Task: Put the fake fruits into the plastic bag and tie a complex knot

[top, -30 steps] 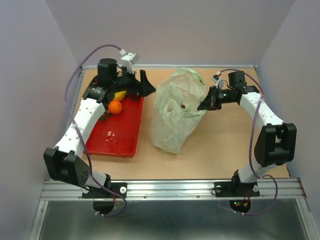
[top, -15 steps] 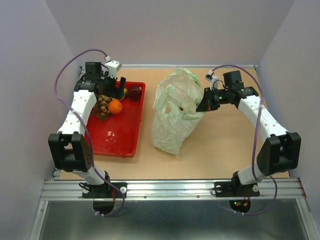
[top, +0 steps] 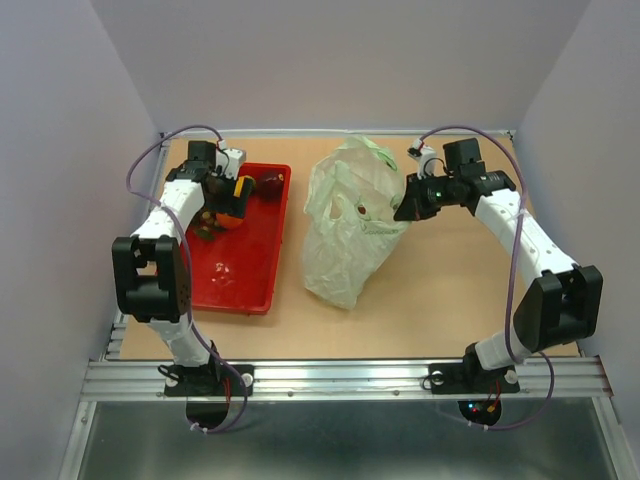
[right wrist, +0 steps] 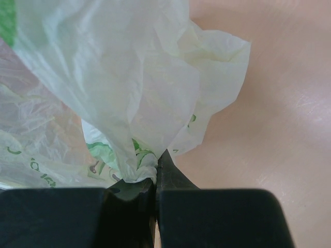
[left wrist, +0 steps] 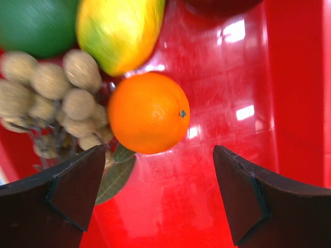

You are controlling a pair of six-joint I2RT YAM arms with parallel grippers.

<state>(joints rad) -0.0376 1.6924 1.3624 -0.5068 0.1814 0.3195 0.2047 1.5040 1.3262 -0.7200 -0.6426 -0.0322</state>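
The fake fruits lie at the far end of a red tray (top: 240, 280): an orange one (left wrist: 149, 112), a yellow-green piece (left wrist: 121, 31), a green round one (left wrist: 36, 26), a brownish bunch (left wrist: 46, 93) and a dark red one (top: 270, 183). My left gripper (left wrist: 160, 175) hangs open just above them, its jaws wide, with the orange fruit just ahead of the gap. Nothing is between them. The pale-green plastic bag (top: 350, 225) stands crumpled at mid-table. My right gripper (top: 405, 208) is shut on the bag's right edge (right wrist: 137, 168) and holds it up.
The red tray sits at the left of the brown table (top: 440, 300), its near half bare. Grey walls close the table on the left, back and right. Purple cables loop over both arms.
My left arm has folded back and come down over the fruits, with its gripper moving left from the tray's far right corner. The right gripper still holds the bag, barely shifted.
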